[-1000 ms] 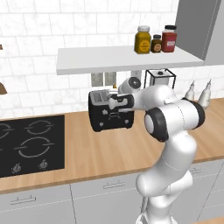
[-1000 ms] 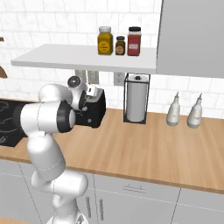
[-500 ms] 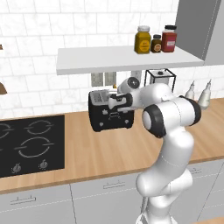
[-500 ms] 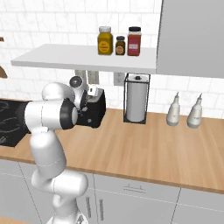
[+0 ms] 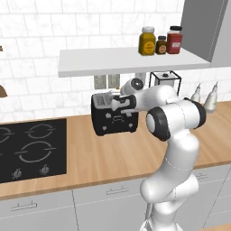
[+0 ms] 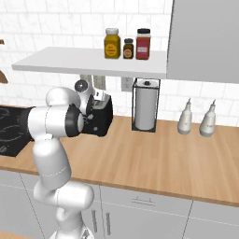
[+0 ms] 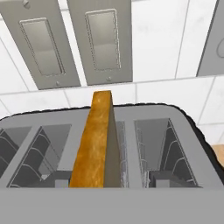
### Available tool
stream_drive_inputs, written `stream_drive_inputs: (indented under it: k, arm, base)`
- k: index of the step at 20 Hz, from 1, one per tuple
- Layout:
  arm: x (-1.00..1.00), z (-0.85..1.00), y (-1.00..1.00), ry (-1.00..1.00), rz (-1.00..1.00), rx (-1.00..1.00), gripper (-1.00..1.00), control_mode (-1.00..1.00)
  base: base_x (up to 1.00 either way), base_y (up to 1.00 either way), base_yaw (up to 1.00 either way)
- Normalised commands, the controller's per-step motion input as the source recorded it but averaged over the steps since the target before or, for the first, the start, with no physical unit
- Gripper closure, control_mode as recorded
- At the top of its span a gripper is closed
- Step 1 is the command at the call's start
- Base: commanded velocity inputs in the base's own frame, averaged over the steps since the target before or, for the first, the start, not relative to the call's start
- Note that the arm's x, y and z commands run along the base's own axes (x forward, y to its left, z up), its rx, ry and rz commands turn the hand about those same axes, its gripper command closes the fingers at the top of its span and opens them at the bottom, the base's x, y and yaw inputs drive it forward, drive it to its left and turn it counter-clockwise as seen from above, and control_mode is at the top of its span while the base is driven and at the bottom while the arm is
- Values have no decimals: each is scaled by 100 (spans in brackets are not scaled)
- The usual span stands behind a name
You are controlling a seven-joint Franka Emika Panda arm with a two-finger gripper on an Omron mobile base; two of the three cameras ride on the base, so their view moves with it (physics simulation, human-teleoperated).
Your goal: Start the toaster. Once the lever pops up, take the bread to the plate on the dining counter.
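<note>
The gripper (image 5: 113, 103) hangs just above the top of the toaster (image 5: 114, 122), its hand reaching in from the right in the left base view; how wide its jaws stand cannot be told, and nothing is seen in its grasp. In the hand view the bread (image 7: 96, 144), a golden-brown slice seen edge-on, stands upright out of one of the toaster's silver-rimmed slots (image 7: 159, 148), rising clear of the rim, with open slots to either side of it. Behind the toaster, two grey outlet plates (image 7: 103, 41) sit on the white tiled wall (image 7: 157, 48). The black toaster stands on the wood counter (image 5: 113, 158) against the wall, under a white shelf (image 5: 126, 61) that carries three jars (image 5: 160, 41). A black stove (image 5: 31, 149) lies to the toaster's left in the left base view. In the right base view a paper-towel holder (image 6: 146, 106) stands just right of the toaster (image 6: 100, 119), and two pale bottles (image 6: 196, 121) stand farther along the counter, well apart from it
</note>
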Motion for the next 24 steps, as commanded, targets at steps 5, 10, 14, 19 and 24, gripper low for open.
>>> stream_drive_inputs:
  k: [5, 10, 14, 19, 24]
  arm:
    - [1, -8, 3, 0, 0, 0, 100, -100]
    - [0, -10, 1, 0, 0, 0, 100, -100]
    - [0, 0, 0, 0, 0, 0, 100, -100]
    - [0, 0, 0, -3, 1, 0, 100, -100]
    - [-1, 1, 1, -18, 5, 0, 100, -100]
  base:
    - [0, 0, 0]
    - [0, 0, 0]
    - [0, 0, 0]
    - [0, 0, 0]
    - [0, 0, 0]
